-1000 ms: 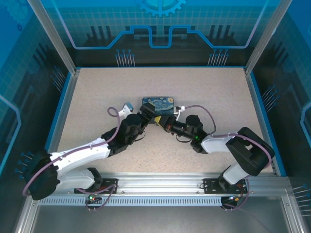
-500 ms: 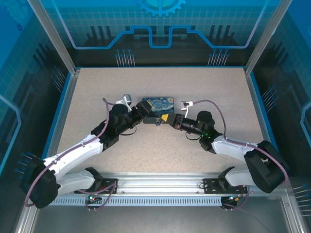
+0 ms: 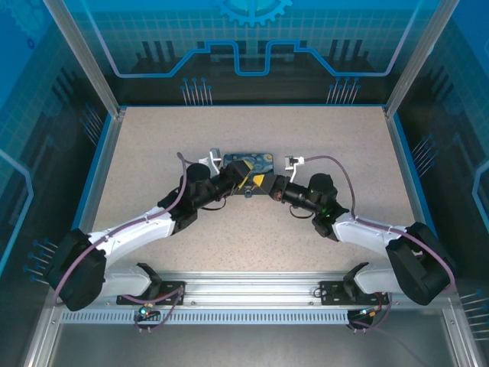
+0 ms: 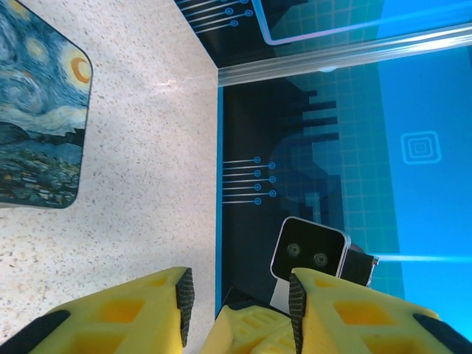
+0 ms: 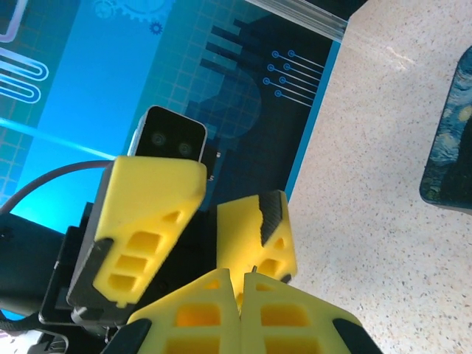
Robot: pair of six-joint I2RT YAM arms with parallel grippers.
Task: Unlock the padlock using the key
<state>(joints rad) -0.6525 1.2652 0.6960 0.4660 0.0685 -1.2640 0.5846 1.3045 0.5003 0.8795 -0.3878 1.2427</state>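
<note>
Now R gripper (image 5: 240,280) pinches key (image 5: 253,270), long axis toward L gripper (image 4: 237,289), fingers (image 4: 133,313) nearly shut.

Tiny dark key (image 5: 253,270), pinched in right pincer (image 5: 241,282)

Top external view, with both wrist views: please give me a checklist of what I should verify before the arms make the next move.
1. Is the left claw open? Ok, its fingers stand apart.
2. Is the right claw shut? Ok, its fingers press together.
3. Is the key held in the right claw? Cannot tell, anything there is too small to make out.
4. Is the position of the padlock known? Ok, it is at the front edge of the box.
5. Do the claws face each other? Ok, in the top view their tips nearly meet over the blue painted box.
6. Are the claws free of the box? Ok, both are held up clear of it.
</note>
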